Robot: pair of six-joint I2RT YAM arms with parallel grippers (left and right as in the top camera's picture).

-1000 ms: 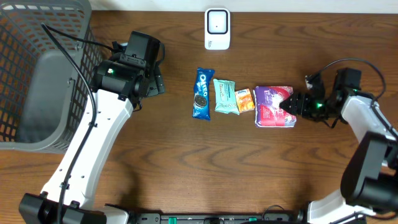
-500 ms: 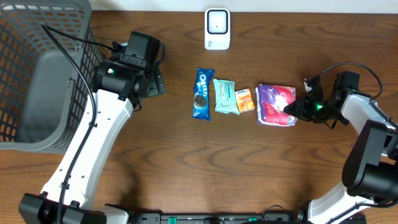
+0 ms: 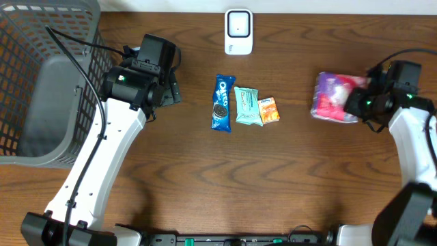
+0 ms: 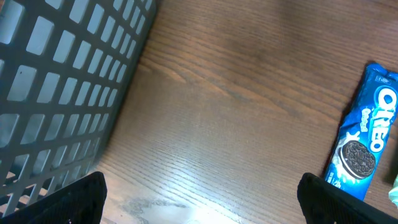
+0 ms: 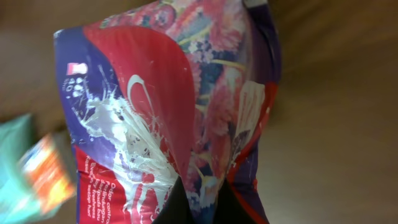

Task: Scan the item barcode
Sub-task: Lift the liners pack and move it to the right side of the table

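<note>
right gripper [image 3: 354,103] clamped on purple-red packet [image 3: 330,96] | left gripper [image 4: 202,200] fingers spread wide, between basket [image 4: 62,81] and Oreo pack [image 4: 365,146]

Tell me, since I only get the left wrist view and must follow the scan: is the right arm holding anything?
Observer: Yes, the right gripper is shut on the purple and red packet, at the table's right side.
Operator: Where is the scanner?
Observer: The white scanner stands at the far edge, beyond the Oreo pack; the packet is well right of it.
Operator: What lies beside the Oreos?
Observer: A teal packet, then a small orange one, on its right.
</note>
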